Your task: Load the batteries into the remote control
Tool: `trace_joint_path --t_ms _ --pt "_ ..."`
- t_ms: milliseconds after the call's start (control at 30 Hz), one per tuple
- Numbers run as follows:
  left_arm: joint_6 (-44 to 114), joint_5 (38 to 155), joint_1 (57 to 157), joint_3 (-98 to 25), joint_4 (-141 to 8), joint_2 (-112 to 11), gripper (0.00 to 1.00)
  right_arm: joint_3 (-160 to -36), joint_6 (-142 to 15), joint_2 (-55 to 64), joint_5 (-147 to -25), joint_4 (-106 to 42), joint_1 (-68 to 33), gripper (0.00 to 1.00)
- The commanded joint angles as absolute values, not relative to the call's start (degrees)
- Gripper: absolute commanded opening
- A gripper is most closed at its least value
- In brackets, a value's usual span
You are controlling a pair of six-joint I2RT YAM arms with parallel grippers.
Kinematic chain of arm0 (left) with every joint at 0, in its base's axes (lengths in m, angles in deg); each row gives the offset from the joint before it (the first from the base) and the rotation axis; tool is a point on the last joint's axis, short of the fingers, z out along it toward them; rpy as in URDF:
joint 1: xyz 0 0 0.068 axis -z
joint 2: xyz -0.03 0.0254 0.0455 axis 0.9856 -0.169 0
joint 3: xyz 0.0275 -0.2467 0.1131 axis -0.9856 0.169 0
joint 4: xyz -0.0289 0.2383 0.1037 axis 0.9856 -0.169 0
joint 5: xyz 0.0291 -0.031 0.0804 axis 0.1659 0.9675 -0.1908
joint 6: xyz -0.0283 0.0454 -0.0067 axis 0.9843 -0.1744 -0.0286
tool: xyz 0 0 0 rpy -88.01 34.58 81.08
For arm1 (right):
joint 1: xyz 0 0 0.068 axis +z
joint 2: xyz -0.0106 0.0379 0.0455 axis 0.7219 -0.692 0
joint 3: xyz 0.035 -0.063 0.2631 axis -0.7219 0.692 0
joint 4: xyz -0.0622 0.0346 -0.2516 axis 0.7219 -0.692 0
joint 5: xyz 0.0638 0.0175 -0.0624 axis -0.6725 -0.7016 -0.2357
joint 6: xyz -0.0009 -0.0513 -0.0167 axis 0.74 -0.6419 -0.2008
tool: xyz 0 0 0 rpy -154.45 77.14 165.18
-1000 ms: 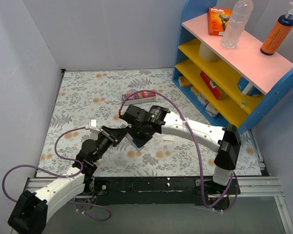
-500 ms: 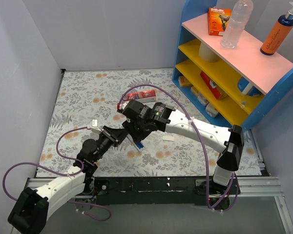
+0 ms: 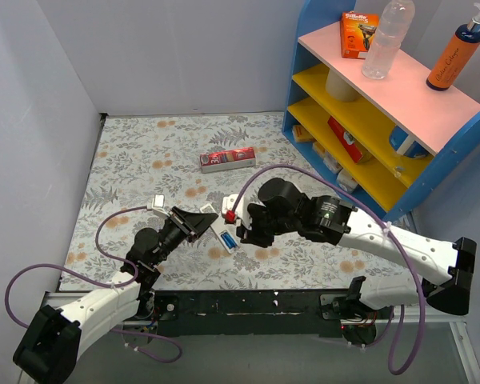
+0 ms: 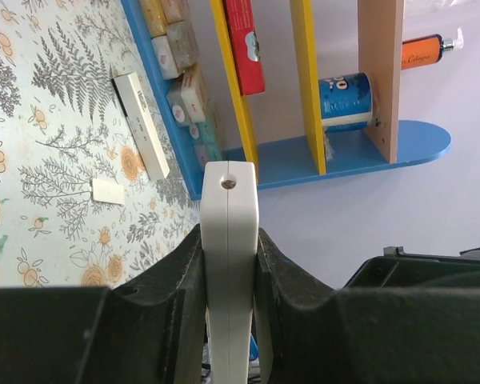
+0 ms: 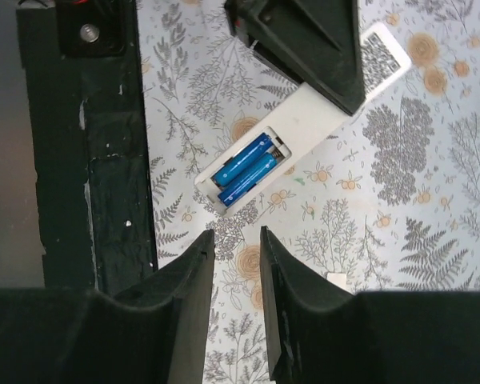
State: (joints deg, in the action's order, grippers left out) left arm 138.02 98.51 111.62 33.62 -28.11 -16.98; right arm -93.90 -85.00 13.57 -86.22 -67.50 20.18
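My left gripper [image 3: 198, 221] is shut on the white remote control [image 3: 216, 230] and holds it edge-on in the left wrist view [image 4: 230, 240]. The remote's near end is open. Two blue batteries [image 5: 244, 168] lie side by side in its compartment, and they show as a blue spot in the top view [image 3: 229, 239]. My right gripper [image 5: 236, 234] is open a little and empty, just short of the remote's open end and apart from it. In the top view my right gripper [image 3: 240, 232] sits right of the remote.
A red carton [image 3: 228, 159] lies at the back of the floral mat. A small white piece [image 5: 336, 280] lies on the mat by the right arm [image 4: 108, 190]. The blue and yellow shelf [image 3: 368, 120] stands at the right. The black front rail [image 5: 88, 160] runs along the near edge.
My right arm has pulled back from over the remote toward the right and near side. The blue batteries in the compartment now show. My left gripper still holds the remote.
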Motion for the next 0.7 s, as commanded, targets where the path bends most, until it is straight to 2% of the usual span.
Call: trace_joint_path --t_ms 0,300,667 --pt "139.1 101.5 111.8 33.0 -27.1 -17.2 0.00 -89.5 -99.2 16.4 -96.1 -59.0 19.8 0.35" --pt "139.0 103.8 111.8 30.9 -28.4 -17.4 0.00 -87.4 -108.2 15.8 -99.2 -60.1 19.7 0.38" --pt "139.3 105.1 111.8 29.8 -28.4 -17.7 0.00 -89.1 -109.7 11.1 -100.8 -63.3 19.7 0.33"
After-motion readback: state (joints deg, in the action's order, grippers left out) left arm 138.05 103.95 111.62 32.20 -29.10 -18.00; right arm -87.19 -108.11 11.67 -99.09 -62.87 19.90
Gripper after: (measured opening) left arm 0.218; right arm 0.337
